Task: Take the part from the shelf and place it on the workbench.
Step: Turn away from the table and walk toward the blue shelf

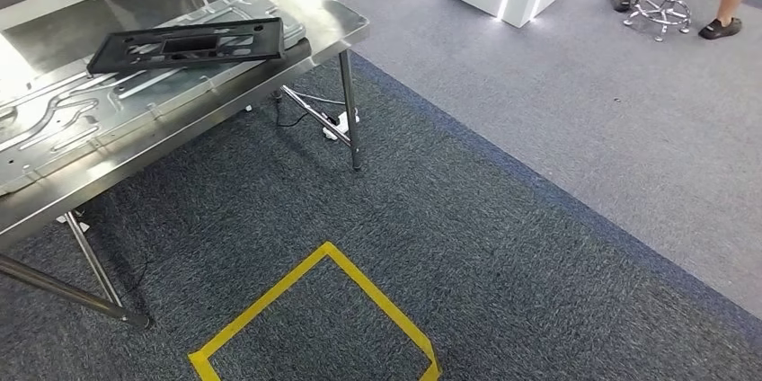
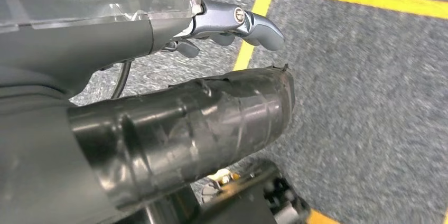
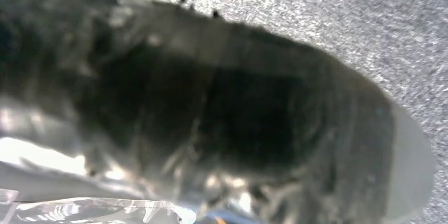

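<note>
– Item one, left hand?
– My left hand point(image 2: 174, 123) hangs low, thumb forward, darker fingers point(image 2: 259, 26) extended, holding nothing.
– Item two, right hand?
– My right hand point(image 3: 222, 129) sits blurred and close up; whether its fingers are spread or closed, I cannot tell.

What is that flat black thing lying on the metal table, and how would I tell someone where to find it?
Look to the shiny steel table. A large silver sheet with pressed channels lies on it, and the black rectangular frame rests on top of that sheet. It is the flat, matte black piece with cut-out openings, unlike the shiny metal under it.
</note>
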Robot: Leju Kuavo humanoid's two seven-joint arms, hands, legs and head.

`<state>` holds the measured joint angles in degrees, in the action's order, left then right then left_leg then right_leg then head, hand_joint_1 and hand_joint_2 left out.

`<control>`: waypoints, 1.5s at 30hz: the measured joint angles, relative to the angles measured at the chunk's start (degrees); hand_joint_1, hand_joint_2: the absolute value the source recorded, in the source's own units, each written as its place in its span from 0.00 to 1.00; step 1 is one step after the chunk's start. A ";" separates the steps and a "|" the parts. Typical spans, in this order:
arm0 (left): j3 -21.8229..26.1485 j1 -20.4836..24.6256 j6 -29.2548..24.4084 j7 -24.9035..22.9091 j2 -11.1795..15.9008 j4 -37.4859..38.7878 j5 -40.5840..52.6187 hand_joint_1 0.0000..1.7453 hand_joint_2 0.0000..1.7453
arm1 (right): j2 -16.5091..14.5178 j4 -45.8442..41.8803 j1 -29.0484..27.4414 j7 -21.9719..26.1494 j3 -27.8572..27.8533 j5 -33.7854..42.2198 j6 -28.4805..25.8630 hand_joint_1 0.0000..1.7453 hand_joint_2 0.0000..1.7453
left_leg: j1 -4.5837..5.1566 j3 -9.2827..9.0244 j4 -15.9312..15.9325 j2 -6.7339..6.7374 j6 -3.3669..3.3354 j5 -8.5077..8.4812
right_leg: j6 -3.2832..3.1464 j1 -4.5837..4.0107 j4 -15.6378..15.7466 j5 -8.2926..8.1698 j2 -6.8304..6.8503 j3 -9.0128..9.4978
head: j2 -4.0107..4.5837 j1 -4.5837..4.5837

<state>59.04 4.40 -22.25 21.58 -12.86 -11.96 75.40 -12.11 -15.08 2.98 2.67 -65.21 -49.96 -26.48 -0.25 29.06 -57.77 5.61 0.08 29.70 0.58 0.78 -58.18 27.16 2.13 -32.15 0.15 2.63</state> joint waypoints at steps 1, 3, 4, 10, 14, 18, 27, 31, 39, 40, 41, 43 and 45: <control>0.01 0.00 0.00 0.07 0.01 0.00 0.02 0.00 0.00 | -0.13 0.05 0.08 0.26 0.12 0.00 0.12 0.00 0.00 | -0.15 0.69 -1.77 -1.25 0.25 1.28 | -0.38 0.09 0.18 -0.18 -0.59 0.06 | 0.00 -0.03; 0.02 -0.15 -0.01 0.15 0.01 0.00 0.09 0.00 0.00 | -0.31 0.09 0.28 0.79 0.32 0.06 0.21 0.00 0.00 | -0.31 3.81 -8.67 -4.11 0.47 5.11 | -0.91 0.01 0.28 -0.32 -1.82 0.02 | 0.00 -0.07; 0.03 -0.27 -0.01 0.14 0.01 0.00 0.12 0.00 0.00 | -0.32 0.09 0.35 0.99 0.35 0.21 0.25 0.00 0.00 | -0.32 5.66 -12.51 -4.69 0.48 6.69 | -1.07 -0.13 0.24 -0.33 -2.50 -0.02 | 0.00 -0.08; 0.06 -0.54 -0.02 0.03 0.13 0.00 0.14 0.00 0.00 | -0.47 0.11 0.39 1.97 0.32 1.71 0.50 0.00 0.00 | -0.39 2.77 -3.59 -8.43 -0.47 -0.58 | -0.85 -0.44 -0.68 -0.03 -7.23 -0.14 | 0.00 -0.06; 0.09 -0.32 -0.02 -0.09 0.14 0.00 0.17 0.00 0.00 | -0.61 0.12 0.15 2.04 0.29 1.91 0.51 0.00 0.00 | -0.32 1.58 -0.39 -8.92 -1.25 -1.23 | 0.49 -0.10 -0.75 -0.31 -9.37 -0.91 | 0.00 -0.07; 0.11 -0.41 0.01 -0.24 0.10 0.00 0.23 0.00 0.00 | -0.68 0.16 0.02 1.86 0.27 1.59 0.44 0.00 0.00 | -0.49 1.16 0.85 -5.95 -2.59 -1.93 | 1.30 -0.35 -8.05 4.20 -4.24 -4.51 | 0.00 0.22; 0.13 -0.64 0.07 -0.31 0.10 0.00 0.45 0.00 0.00 | -0.85 0.43 -0.18 0.60 0.33 -0.28 0.49 0.00 0.00 | 0.12 0.18 0.50 -0.07 -1.31 -0.67 | 0.91 -0.29 -0.41 0.22 2.01 -0.02 | 0.00 0.23; 0.10 -0.34 -0.09 -0.28 0.10 0.00 0.67 0.00 0.00 | -1.11 0.47 -0.27 0.35 0.41 -1.13 0.73 0.00 0.00 | -0.12 0.14 -0.95 -1.04 -0.01 0.91 | -0.55 -0.17 0.03 -0.19 -0.20 0.04 | 0.00 0.20; 0.11 -0.88 -0.16 -0.25 0.13 0.00 0.96 0.00 0.00 | -1.38 0.48 -0.23 0.28 0.98 -1.44 1.36 0.00 0.00 | -0.40 5.14 -10.01 -6.11 -0.03 2.25 | -1.31 -0.21 -0.34 -0.37 -5.99 -0.06 | 0.00 0.16; 0.11 -0.87 -0.17 -0.25 0.14 0.00 0.97 0.00 0.00 | -1.43 0.48 -0.20 0.28 1.03 -1.45 1.38 0.00 0.00 | -0.43 3.50 -5.93 -7.28 -0.24 0.44 | -1.15 -0.30 -0.58 -0.29 -6.71 -0.14 | 0.00 0.17; 0.11 -0.84 -0.18 -0.23 0.15 0.00 0.97 0.00 0.00 | -1.48 0.48 -0.15 0.28 1.09 -1.45 1.40 0.00 0.00 | -0.44 2.29 -2.87 -8.31 -0.41 -0.67 | -0.91 -0.33 -0.76 -0.25 -7.38 -0.29 | 0.00 0.18; 0.10 -0.73 -0.19 -0.18 0.15 0.00 0.97 0.00 0.00 | -1.53 0.48 -0.17 0.29 1.17 -1.46 1.43 0.00 0.00 | -0.32 1.57 -0.77 -9.16 -0.74 -0.82 | -0.21 -0.28 -0.87 -0.32 -8.43 -0.66 | 0.00 0.19; 0.10 -0.59 -0.20 -0.15 0.11 0.00 0.95 0.00 0.00 | -1.53 0.48 -0.43 0.30 1.19 -1.46 1.42 0.00 0.00 | -0.37 1.37 -0.28 -8.07 -1.42 -1.20 | 0.55 -0.09 -0.84 -0.44 -8.78 -0.90 | 0.00 0.18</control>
<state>59.14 3.80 -22.45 21.43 -12.75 -11.96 76.35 -13.64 -14.60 2.55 2.97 -64.02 -51.43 -25.06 -0.62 30.43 -58.05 -2.46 -1.34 28.50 1.13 0.69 -59.01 26.72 -6.65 -33.06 0.15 2.81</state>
